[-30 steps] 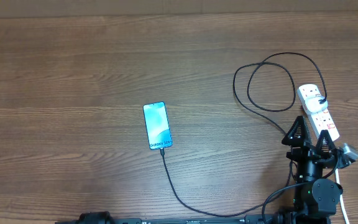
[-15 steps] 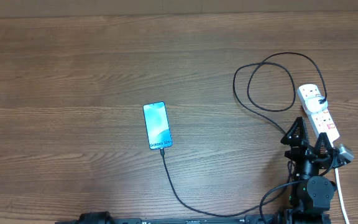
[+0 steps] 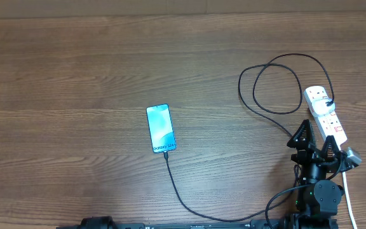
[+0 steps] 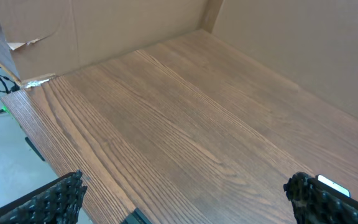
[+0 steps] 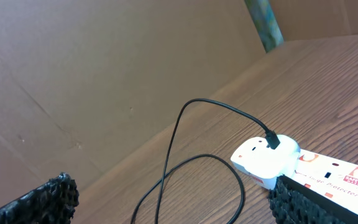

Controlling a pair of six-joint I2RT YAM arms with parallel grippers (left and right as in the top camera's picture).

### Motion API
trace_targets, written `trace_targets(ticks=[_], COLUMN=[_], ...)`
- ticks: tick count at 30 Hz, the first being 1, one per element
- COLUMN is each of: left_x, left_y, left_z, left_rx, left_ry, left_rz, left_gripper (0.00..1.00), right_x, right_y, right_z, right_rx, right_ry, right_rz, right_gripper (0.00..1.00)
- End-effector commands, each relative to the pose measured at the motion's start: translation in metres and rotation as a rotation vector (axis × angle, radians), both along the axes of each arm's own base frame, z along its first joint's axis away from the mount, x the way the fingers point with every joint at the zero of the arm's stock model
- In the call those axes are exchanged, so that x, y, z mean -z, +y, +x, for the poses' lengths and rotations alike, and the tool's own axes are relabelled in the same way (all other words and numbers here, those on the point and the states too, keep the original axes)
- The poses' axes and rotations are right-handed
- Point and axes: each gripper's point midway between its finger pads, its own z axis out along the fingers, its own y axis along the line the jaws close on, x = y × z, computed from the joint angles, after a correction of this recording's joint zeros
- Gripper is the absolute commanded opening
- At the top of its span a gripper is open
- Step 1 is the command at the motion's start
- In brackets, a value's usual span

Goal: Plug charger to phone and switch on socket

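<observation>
White socket (image 3: 326, 114) is spotted just beyond the right gripper (image 3: 316, 142), jaws spread, long axis running away; left gripper (image 4: 185, 196), likewise spread, well apart.

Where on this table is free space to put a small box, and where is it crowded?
The table left of the phone is bare, as is the far band beyond the phone. The right side is crowded: the charger cable loops beside the power strip, with the right gripper close to it.
</observation>
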Motion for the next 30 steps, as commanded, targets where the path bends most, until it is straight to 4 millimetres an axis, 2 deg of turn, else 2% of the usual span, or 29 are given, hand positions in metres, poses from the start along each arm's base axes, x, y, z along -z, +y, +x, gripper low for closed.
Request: trace_targets(ticks=[1,5,8,30], left_x=[0.0013,0.0013,0.0013,0.0013], left_y=[0.0018,0.0018,0.0018,0.0018], left_z=[-0.0031,-0.0031,-0.0031,-0.0031], left_rx=[-0.012,-0.012,-0.012,-0.012], left_ry=[0.000,0.000,0.000,0.000], left_rz=[0.015,0.015,0.015,0.015], left_gripper=[1.00,0.99,1.00,1.00], right_x=[0.0015,-0.0060,-0.0012,-0.0014], right_y=[-0.0023,-0.0003,-0.0001,-0.0001], right_z=[-0.0004,-0.0001,-0.0003,-0.0004], right_rx=[0.014,0.004,0.003,0.003], right_ry=[0.001,-0.036,-0.016,-0.017], right_rz=[-0.003,-0.006,-0.004,-0.004], right_gripper=[1.00,1.00,1.00,1.00])
